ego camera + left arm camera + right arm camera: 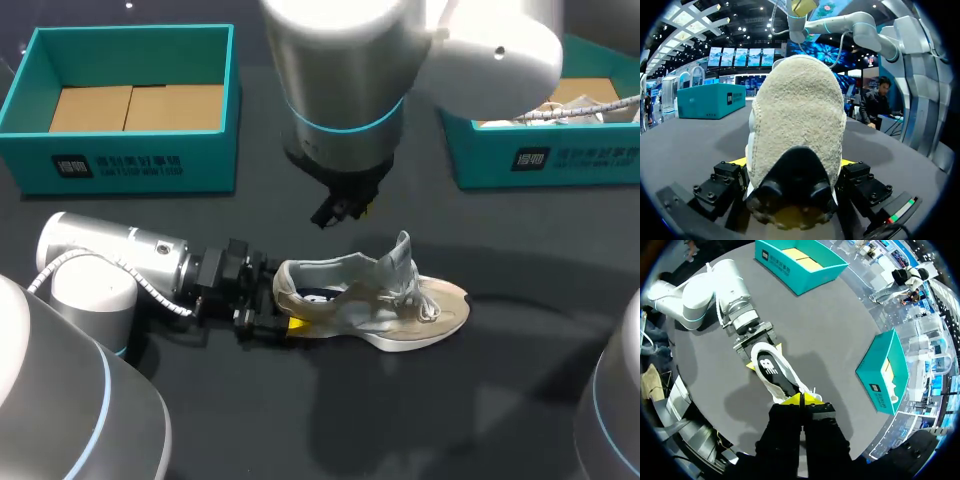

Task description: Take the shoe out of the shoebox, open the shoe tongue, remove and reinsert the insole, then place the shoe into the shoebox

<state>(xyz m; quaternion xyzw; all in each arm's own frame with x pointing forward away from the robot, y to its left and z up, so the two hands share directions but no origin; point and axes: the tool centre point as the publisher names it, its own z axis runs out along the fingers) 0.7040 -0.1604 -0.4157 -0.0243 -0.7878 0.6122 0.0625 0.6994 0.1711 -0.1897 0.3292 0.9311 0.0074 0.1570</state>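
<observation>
the left gripper point(283, 300) lies low on the table and is clamped on the heel of the beige suede-and-mesh sneaker with white laces point(380, 305), one yellow tip on each side (in the left wrist view the fuzzy heel fills the space between the fingers). the right gripper point(800, 399) hangs above the sneaker's middle, clear of it, with its yellow tips pressed together on nothing. the sneaker stands on its sole on the dark grey table point(500, 390). its toe points away from the left arm, its tongue point(400, 255) stands up, and its dark insole point(774, 371) shows inside. behind it, well apart, sit a teal cardboard shoebox with a bare brown floor point(120, 160) and a second teal shoebox point(560, 160) holding pale contents i cannot make out.
</observation>
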